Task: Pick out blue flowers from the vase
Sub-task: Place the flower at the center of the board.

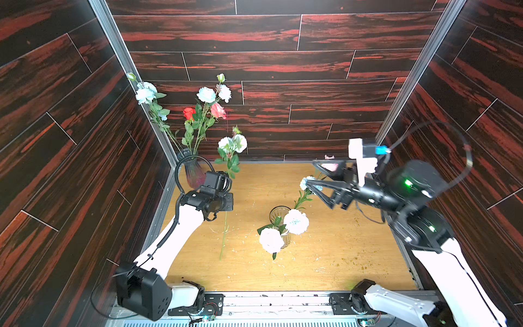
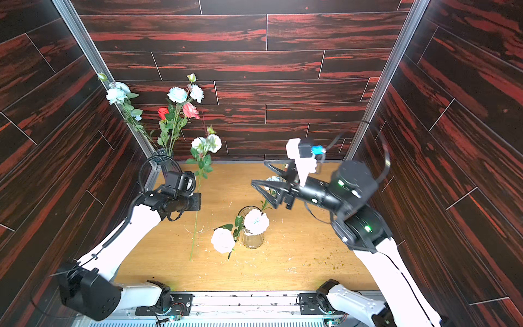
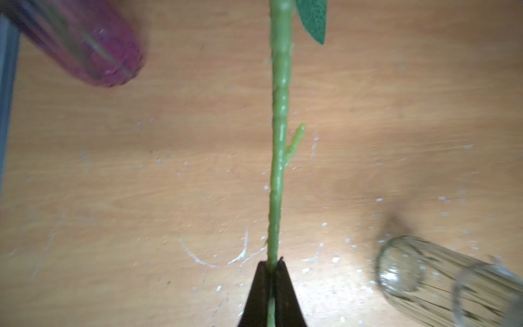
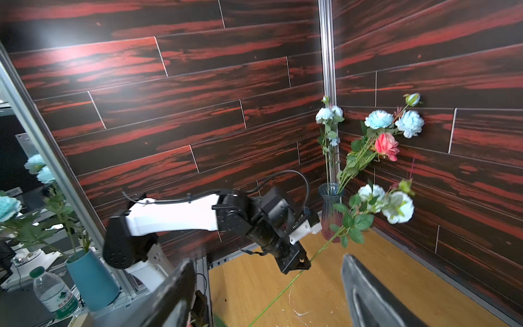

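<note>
Blue flowers (image 1: 206,94) are split three ways. Two stems stand in the purple vase (image 1: 194,172) in the back left corner with the red rose (image 1: 189,112) and pink rose (image 1: 218,110). Others sit in the clear glass vase (image 2: 252,240) in the middle of the table (image 1: 339,254). One held stem (image 3: 278,141) hangs tilted in the air beside the purple vase, clear of its mouth.

That tall bunch likely makes the purple vase top-heavy. The left wrist is just beside it, so a careless sideways swing could knock it over. The glass vase looks light and its blooms lean to one side, so a long stalk pushed in off-centre could tip it.

The right gripper (image 1: 311,173) has its jaws wide apart and grips nothing. It sits high above a leaning bloom (image 1: 305,181) that appears to rise from the glass, and dropping lower could snag it and drag the vase.

The left gripper (image 3: 272,267) is pinched on the held stem at the very tips, well below the blooms. That heavy head could twist the thin stalk in the grip or let it slide out.
</note>
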{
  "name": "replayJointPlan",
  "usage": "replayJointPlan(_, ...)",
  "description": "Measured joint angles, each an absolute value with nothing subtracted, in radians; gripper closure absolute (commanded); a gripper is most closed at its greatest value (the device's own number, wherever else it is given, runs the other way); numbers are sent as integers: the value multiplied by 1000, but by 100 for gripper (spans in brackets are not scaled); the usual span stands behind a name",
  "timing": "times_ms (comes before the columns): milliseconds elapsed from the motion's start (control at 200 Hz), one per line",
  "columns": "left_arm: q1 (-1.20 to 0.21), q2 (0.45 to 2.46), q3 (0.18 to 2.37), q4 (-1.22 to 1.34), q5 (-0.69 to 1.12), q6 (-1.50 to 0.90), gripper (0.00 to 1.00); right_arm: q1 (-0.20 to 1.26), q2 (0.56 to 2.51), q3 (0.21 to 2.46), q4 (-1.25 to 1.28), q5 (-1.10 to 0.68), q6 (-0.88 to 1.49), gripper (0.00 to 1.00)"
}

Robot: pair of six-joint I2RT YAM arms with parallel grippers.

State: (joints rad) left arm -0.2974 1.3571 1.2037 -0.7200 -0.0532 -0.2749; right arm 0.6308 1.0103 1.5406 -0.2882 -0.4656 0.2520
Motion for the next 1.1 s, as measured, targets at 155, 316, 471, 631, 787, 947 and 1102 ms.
replayJointPlan(155, -261, 1428, 1204, -730, -78, -278, 100, 631, 916, 1493, -299, -386, 253, 16)
replayJointPlan(316, -212, 1523, 1213, -743, -71, -276, 100, 631, 810, 1400, -317, -284, 254, 15)
replayJointPlan(471, -187, 1637, 1250, -767, -52, -265, 100, 631, 753, 1341, -339, -187, 253, 14)
replayJointPlan(631, -184, 1710, 1250, -774, -35, -262, 100, 631, 759, 1333, -353, -124, 251, 14)
replayJointPlan(787, -180, 1737, 1250, -780, -34, -262, 100, 631, 768, 1333, -358, -99, 250, 14)
replayJointPlan(947, -174, 1776, 1250, -791, -35, -262, 100, 631, 767, 1333, -360, -92, 250, 14)
replayJointPlan(1102, -170, 1826, 1250, -794, -34, -262, 100, 631, 766, 1333, -360, -86, 250, 13)
